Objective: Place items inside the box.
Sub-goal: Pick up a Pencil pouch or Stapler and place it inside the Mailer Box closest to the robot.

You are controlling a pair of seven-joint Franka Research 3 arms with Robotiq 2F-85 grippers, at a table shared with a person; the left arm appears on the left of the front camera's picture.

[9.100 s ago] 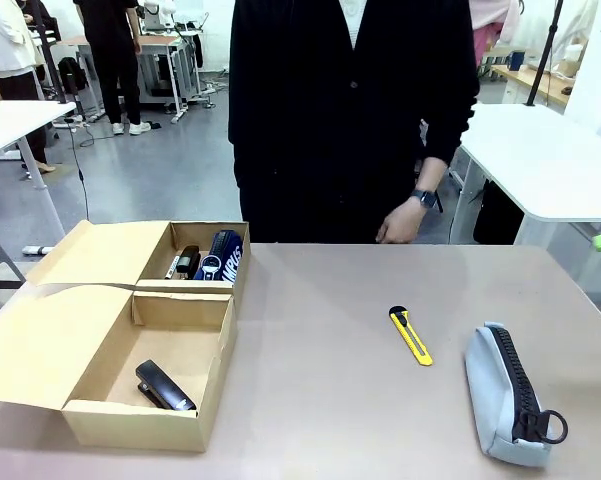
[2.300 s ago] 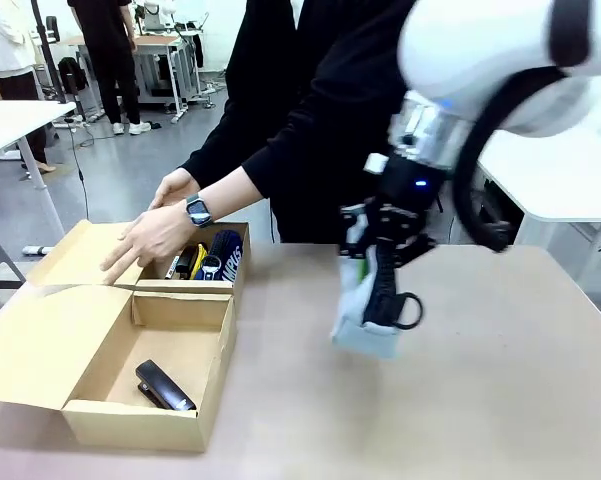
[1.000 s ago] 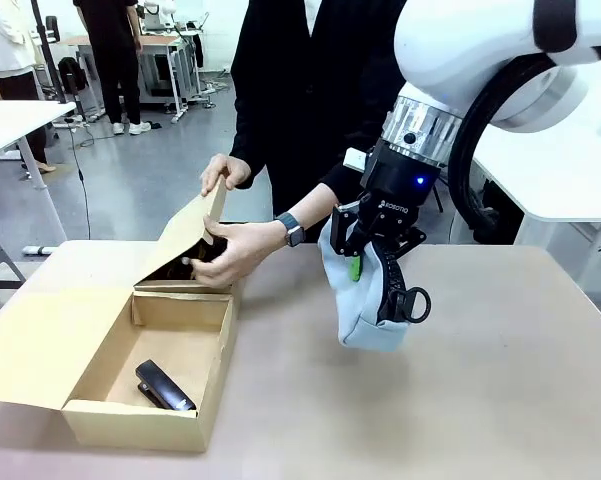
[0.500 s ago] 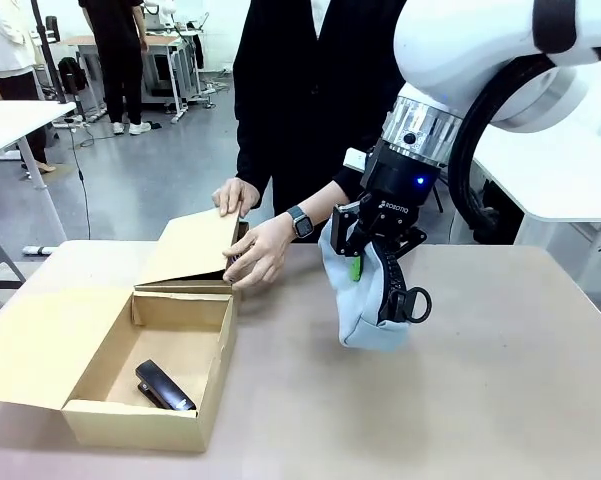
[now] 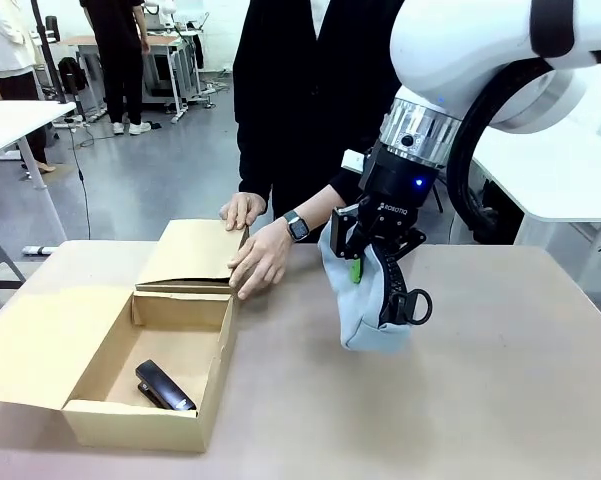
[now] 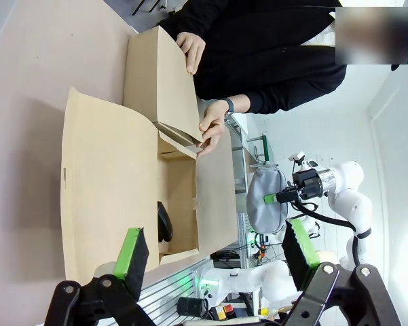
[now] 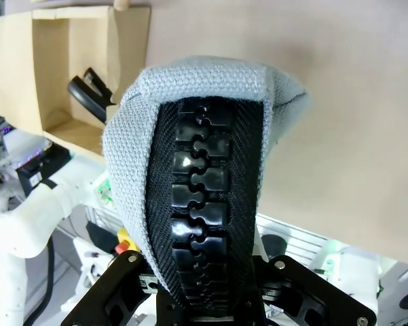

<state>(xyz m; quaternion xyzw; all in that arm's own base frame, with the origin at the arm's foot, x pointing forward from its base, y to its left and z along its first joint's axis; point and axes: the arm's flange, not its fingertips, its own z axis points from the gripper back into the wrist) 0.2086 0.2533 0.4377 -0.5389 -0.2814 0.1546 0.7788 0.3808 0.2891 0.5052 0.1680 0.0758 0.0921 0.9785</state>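
My right gripper (image 5: 359,268) is shut on the light grey-blue pouch (image 5: 366,305), which hangs with its black zipper (image 7: 202,204) facing the wrist camera, above the table to the right of the box (image 5: 140,427). The brown cardboard box lies at the left. Its near compartment is open, with a black stapler (image 5: 164,387) on the bottom. A person's hands (image 5: 261,262) hold the far compartment's lid (image 5: 195,250) slightly raised. My left gripper (image 6: 216,250) is open and holds nothing, off to the left of the box.
The near compartment's flap (image 5: 35,345) lies open to the left on the table. The person stands at the far edge behind the box. Bare tabletop (image 5: 480,410) stretches to the right of the box and under the pouch.
The person has lowered the far lid from half-raised to slightly raised, both hands on it. My right gripper has picked the pouch up off the table.
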